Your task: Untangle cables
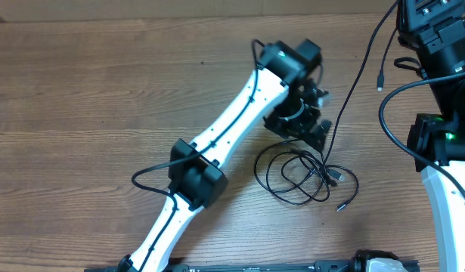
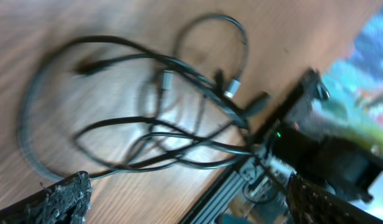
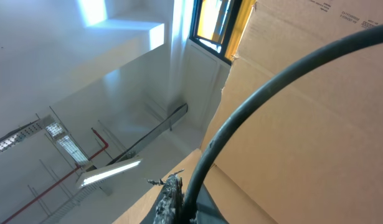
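The cables (image 1: 304,172) lie as a loose tangle of thin black loops on the wooden table, with small plug ends (image 1: 336,178) at the right. My left gripper (image 1: 302,130) hangs just behind the tangle, open and holding nothing. In the left wrist view its fingers (image 2: 66,198) stand wide apart below the cables (image 2: 179,127), where a silvery plug (image 2: 233,87) shows. One strand (image 1: 354,83) rises from the tangle to the top right. In the right wrist view my right gripper (image 3: 182,202) points up at the ceiling, shut on a black cable (image 3: 241,118).
The right arm's black body (image 1: 444,136) with a green light fills the right edge, and a cord with a plug (image 1: 380,83) dangles beside it. A dark rail (image 1: 292,266) runs along the table's near edge. A cardboard box (image 3: 316,143) shows beyond the right gripper.
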Controlling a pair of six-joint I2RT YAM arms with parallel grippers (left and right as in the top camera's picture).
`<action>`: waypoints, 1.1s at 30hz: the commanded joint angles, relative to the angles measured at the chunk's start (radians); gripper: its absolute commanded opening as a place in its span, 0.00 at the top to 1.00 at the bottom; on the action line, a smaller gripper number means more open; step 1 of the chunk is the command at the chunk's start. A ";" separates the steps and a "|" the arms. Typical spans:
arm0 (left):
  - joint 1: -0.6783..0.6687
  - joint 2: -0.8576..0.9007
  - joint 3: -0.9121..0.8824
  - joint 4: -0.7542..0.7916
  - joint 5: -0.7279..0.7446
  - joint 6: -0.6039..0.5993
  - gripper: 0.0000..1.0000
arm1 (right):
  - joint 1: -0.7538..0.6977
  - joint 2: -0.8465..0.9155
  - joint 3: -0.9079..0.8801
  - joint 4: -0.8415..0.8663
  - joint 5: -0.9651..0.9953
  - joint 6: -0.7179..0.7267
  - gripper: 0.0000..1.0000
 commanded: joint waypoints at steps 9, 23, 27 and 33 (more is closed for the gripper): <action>0.170 -0.149 -0.003 -0.002 0.092 0.385 0.00 | -0.006 0.008 0.035 -0.061 0.002 -0.061 0.96; -0.032 -0.234 -0.003 0.109 0.005 0.626 0.00 | -0.020 0.036 0.035 -0.061 0.003 -0.060 0.96; -0.033 -0.234 -0.003 0.181 0.019 0.467 0.00 | -0.020 0.036 0.035 -0.061 0.001 -0.060 0.96; -0.035 -0.234 -0.004 0.313 0.077 0.032 0.00 | -0.020 0.036 0.035 -0.061 0.000 -0.059 0.96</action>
